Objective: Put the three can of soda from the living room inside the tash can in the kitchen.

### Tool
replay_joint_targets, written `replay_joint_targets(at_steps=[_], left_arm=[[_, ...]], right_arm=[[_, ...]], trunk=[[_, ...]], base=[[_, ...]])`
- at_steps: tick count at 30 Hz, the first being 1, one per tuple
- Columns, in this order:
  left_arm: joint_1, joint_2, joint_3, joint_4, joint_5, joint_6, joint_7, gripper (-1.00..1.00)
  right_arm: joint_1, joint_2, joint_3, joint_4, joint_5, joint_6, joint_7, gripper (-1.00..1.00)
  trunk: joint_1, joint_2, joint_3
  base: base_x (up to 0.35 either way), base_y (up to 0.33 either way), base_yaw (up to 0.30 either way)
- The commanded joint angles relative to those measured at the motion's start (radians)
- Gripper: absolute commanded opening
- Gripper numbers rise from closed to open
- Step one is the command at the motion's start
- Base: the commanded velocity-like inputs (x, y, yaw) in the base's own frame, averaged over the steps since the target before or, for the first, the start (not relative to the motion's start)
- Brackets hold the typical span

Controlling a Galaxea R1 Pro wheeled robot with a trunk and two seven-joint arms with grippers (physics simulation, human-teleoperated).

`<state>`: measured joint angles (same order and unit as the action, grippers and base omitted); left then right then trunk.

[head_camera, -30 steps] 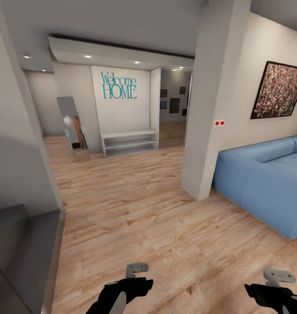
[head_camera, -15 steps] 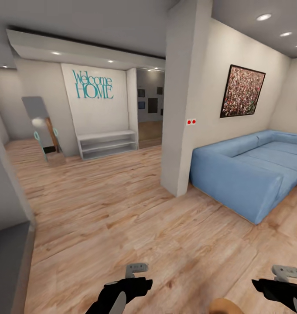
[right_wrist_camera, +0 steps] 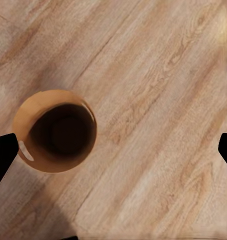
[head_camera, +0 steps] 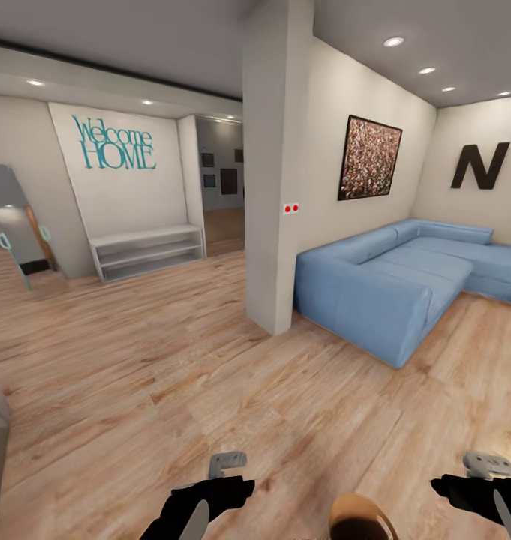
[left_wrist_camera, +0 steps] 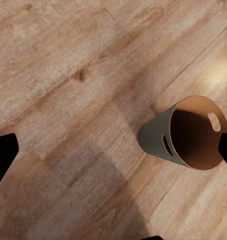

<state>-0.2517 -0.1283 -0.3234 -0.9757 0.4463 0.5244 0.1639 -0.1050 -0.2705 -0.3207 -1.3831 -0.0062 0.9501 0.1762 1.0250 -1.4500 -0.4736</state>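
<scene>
We hold both grippers spread empty above the upright tash can [right_wrist_camera: 54, 130], which stands between them, nearer our right gripper [right_wrist_camera: 113, 150].

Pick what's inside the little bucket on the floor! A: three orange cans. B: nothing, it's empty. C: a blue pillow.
B: the right wrist view looks straight down into the trash can, and only its bare brown inside and dark bottom are visible.

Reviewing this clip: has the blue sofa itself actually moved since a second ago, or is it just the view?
No. The sofa keeps its place beside the pillar and under the wall painting; all three slid leftward together, so the head camera turned, not the sofa.
</scene>
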Motion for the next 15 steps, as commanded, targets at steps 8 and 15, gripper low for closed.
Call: replay_joint_targets(at_steps=[8, 15], left_arm=[[0.006, 0.013, 0.144, 0.000, 0.000, 0.010, -0.003, 1.00], [0.009, 0.028, 0.313, -0.013, 0.016, 0.067, 0.004, 1.00]], right_arm=[[-0.038, 0.004, 0.010, 0.031, 0.005, 0.064, 0.100, 1.00], [-0.158, 0.011, 0.044, 0.206, 0.010, 0.079, 0.115, 1.00]], trunk=[[0.000, 0.000, 0.000], [0.000, 0.000, 0.000]], base=[[0.000, 0.000, -0.292], [0.000, 0.000, -0.292]])
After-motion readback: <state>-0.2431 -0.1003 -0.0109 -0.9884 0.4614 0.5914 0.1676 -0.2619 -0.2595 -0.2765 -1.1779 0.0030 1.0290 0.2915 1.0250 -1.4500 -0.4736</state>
